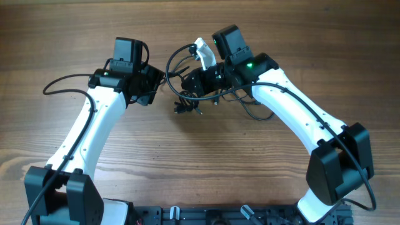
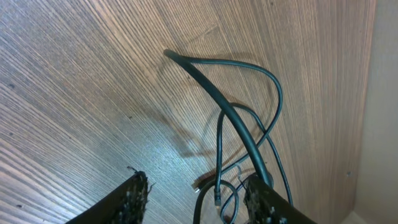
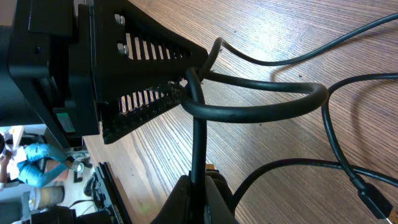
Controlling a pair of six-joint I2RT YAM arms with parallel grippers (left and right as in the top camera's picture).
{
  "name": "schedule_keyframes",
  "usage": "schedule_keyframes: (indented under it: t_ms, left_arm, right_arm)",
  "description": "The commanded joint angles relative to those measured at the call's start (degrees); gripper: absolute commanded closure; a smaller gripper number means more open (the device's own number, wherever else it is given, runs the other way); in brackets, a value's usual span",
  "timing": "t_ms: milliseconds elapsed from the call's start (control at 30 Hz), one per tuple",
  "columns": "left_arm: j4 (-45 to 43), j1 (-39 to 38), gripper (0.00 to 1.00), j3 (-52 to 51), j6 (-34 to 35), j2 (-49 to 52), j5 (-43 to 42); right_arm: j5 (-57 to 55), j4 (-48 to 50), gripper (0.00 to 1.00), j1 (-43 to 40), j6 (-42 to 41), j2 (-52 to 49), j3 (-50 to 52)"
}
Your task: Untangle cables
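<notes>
The cables (image 1: 185, 105) are thin black cords tangled in a small heap at the table's middle, between my two grippers. My right gripper (image 1: 189, 81) is shut on one black cable (image 3: 198, 143), which rises from between its fingers (image 3: 200, 194) and bends in a loop (image 3: 261, 107). That loop lies against a finger of my left gripper (image 3: 149, 93). My left gripper (image 1: 160, 81) is half open, its fingers (image 2: 199, 199) well above the wood. Several cable loops and a small plug end (image 2: 217, 198) lie by its right finger.
A white camera bracket (image 1: 203, 53) sticks up on the right gripper. Thicker black arm wires run along both arms (image 1: 62, 84). The wooden table (image 1: 206, 162) reaches well past the left gripper (image 2: 367, 124).
</notes>
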State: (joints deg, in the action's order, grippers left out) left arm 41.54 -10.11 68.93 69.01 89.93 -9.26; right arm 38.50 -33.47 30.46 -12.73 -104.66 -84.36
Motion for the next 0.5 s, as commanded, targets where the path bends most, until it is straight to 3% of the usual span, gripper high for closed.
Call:
schedule_keyframes:
  t_ms: [0, 100, 267, 467]
  left_arm:
    - [1.2, -0.8, 0.54, -0.4, -4.5, 0.4, -2.8]
    - [2.4, -1.3, 0.61, -0.4, -13.5, 0.8, -2.0]
    - [4.8, -1.3, 0.63, -1.4, -15.9, 0.8, -1.2]
    - [-4.9, -1.4, 0.64, -5.8, -15.7, 0.8, -1.9]
  right_arm:
    - [0.1, 0.0, 0.96, 0.0, 0.8, 2.2, 0.1]
    - [0.0, 0.1, 0.96, -0.1, 0.8, 2.2, 0.1]
    - [0.3, 0.1, 0.96, -0.1, 0.8, 2.2, 0.0]
    - [6.2, 0.2, 0.96, -0.3, 0.7, 2.2, 0.0]
